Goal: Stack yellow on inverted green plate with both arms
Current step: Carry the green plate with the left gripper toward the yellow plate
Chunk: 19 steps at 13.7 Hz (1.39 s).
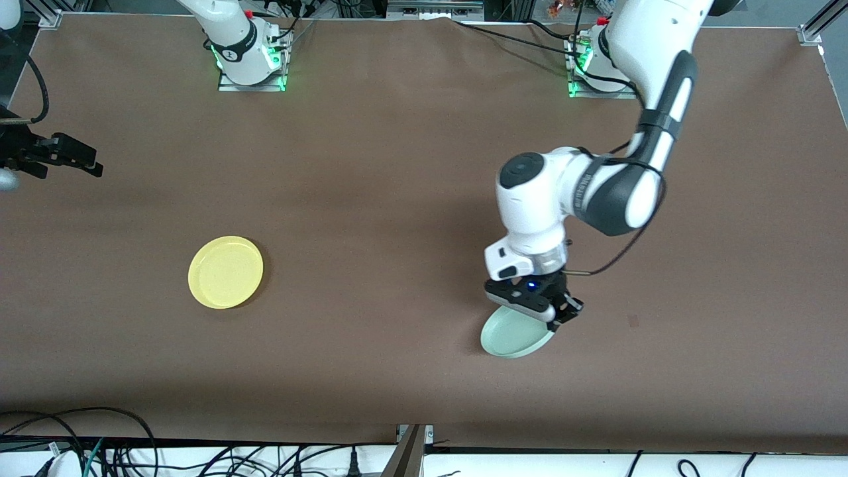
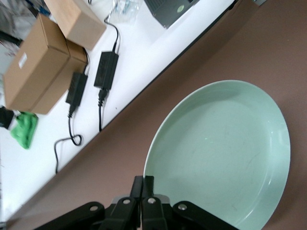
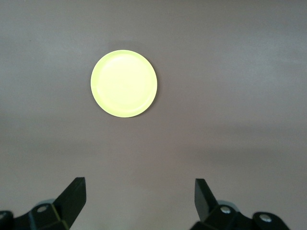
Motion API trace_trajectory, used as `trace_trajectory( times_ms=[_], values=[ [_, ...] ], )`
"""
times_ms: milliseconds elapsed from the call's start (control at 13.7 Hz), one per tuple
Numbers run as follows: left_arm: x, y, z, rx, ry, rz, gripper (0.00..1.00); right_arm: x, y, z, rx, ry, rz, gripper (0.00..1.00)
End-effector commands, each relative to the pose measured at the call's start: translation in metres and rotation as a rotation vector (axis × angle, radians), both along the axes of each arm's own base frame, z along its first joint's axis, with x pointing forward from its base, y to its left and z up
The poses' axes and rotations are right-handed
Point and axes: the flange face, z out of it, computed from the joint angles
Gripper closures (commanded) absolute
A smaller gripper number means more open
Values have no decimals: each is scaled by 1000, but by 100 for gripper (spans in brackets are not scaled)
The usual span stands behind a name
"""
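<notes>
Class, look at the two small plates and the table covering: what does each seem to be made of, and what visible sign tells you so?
Yellow plate: probably plastic, a uniform bright colour with a smooth, slightly glossy face.
Green plate: likely plastic too, with a smooth pale surface, a soft sheen and faint scuff marks.
Table covering: seems a matte brown paper or felt-like sheet with no glare; which of the two is unclear.

My left arm (image 1: 652, 119) was glossy white with black bands, a round black cap on its joint housing and a thin black cable looped alongside. A small blue light glowed above my black left gripper (image 1: 553, 315). Green lights lit both bases.
</notes>
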Motion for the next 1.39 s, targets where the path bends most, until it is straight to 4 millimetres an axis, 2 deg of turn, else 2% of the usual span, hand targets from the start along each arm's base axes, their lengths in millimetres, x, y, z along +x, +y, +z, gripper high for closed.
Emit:
trace_trajectory(
  times_ms=[0, 73, 293, 513, 879, 1026, 1319],
  values=[
    [-7, -30, -7, 108, -94, -21, 100, -1, 1, 3, 14, 3, -3, 0],
    [-17, -44, -17, 131, -88, -20, 100, -1, 2, 2, 14, 5, -2, 0],
    [-24, -66, -29, 276, -154, -70, 100, -1, 3, 3, 14, 3, 0, 0],
    [-46, -99, -51, 390, -178, -69, 100, -1, 2, 2, 14, 5, -3, 0],
    [-73, -139, -84, 479, -201, -55, 100, -1, 1, 3, 14, 2, -5, 0],
    [-89, -154, -104, 530, -250, -47, 100, -1, -2, 1, 15, 8, -3, 0],
    [-124, -179, -127, 538, -279, -20, 100, -1, 1, 2, 14, 5, -9, 0]
  ],
)
